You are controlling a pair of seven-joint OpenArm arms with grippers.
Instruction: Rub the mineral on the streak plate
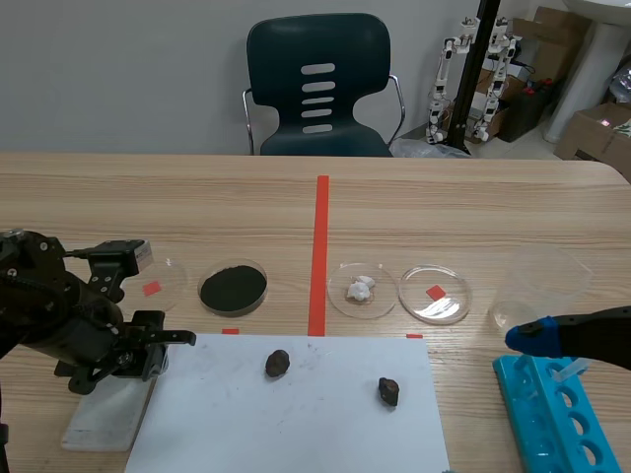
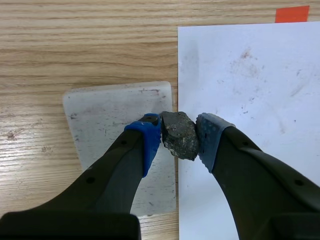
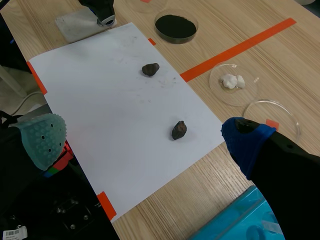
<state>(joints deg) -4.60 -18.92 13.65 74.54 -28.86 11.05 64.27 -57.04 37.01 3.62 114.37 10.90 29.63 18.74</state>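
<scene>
We start at the left arm (image 1: pixel 69 325); its jaws are clamped on the mineral (image 2: pixel 179 135), a dark grey lump pinched between the two blue pads (image 2: pixel 149 137). Right under those jaws lies the white streak plate (image 2: pixel 107 120), scuffed and flat on the desk (image 2: pixel 75 45); the mineral hangs over the plate's edge beside the white paper sheet (image 2: pixel 250 75), and we cannot tell whether it touches the plate. Between the two sets of jaws we see two more dark stones on the sheet, one nearer the left jaws (image 1: pixel 277 364), one nearer the right (image 1: pixel 388 391). Beyond the sheet sit a dish of black powder (image 1: pixel 233 287), then a dish with white lumps (image 1: pixel 362 289), then a clear dish over a red mark (image 1: pixel 435 294). On to the right arm (image 1: pixel 592 340); its jaws stand wide apart and hold nothing, a grey-green pad (image 3: pixel 42 137) on one side, a blue pad (image 3: pixel 245 140) on the other; a blue rack (image 1: pixel 552 414) lies just below them.
</scene>
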